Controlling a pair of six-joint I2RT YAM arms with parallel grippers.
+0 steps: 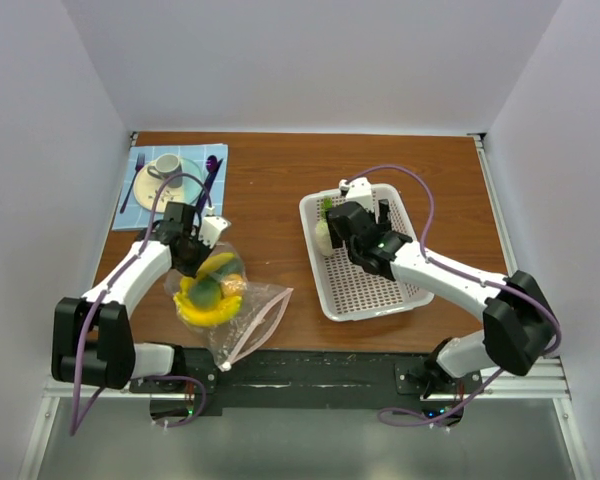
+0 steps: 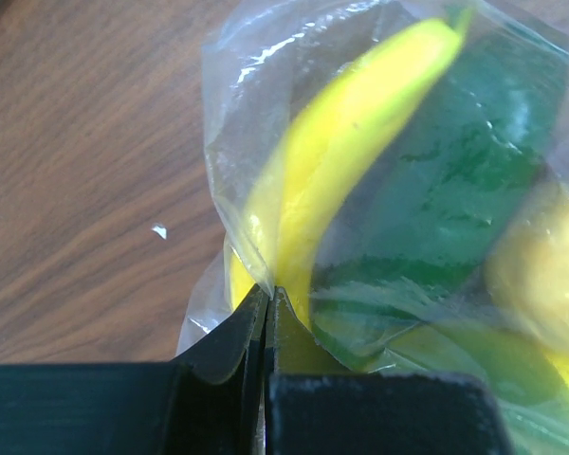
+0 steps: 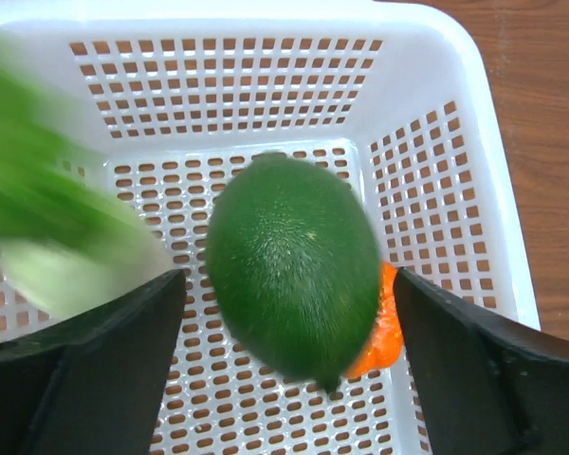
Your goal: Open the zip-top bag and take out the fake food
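The left pincer (image 2: pixel 268 298), fully closed, pinches the zip-top bag (image 1: pixel 250 310) left of the basket (image 1: pixel 375 295), likely anchoring it. The right pincer (image 3: pixel 286 284) gapes wide, gripping nothing, over a green piece (image 3: pixel 294 256) falling into the basket.

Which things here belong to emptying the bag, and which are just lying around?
Job in hand: zip-top bag, pinched by the left gripper; banana and dark green piece inside it; green oval piece, orange piece and leafy vegetable at the white basket, by the open right gripper.

Lying about: blue mat, white cup, purple fork, purple utensil.
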